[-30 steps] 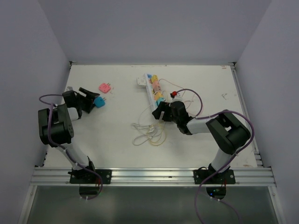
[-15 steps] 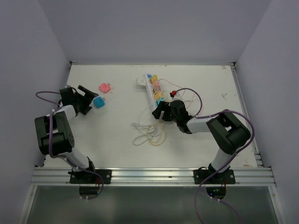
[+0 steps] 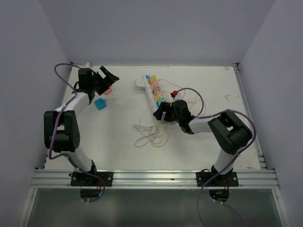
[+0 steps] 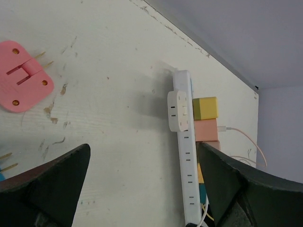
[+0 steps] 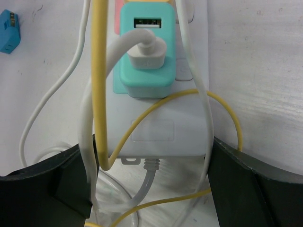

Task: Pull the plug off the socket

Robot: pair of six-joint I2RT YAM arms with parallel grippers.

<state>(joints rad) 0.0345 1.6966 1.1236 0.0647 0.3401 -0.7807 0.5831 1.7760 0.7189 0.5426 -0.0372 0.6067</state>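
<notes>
Gripping the cord end of the socket [image 5: 156,132] with the right pincer [image 3: 160,114], fingers spread wide against either side. Lying diagonally at mid table [image 3: 222,123], teal plug [image 5: 146,56] seated just beyond those fingers. Hovering far left near a pink plug [image 4: 21,75] with the left pincer [image 3: 105,80], open, empty, well apart.

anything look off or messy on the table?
Yes: white and yellow cables lie tangled across the socket's near end and coil loosely past it. A pink plug and a blue plug lie loose to its left.
</notes>
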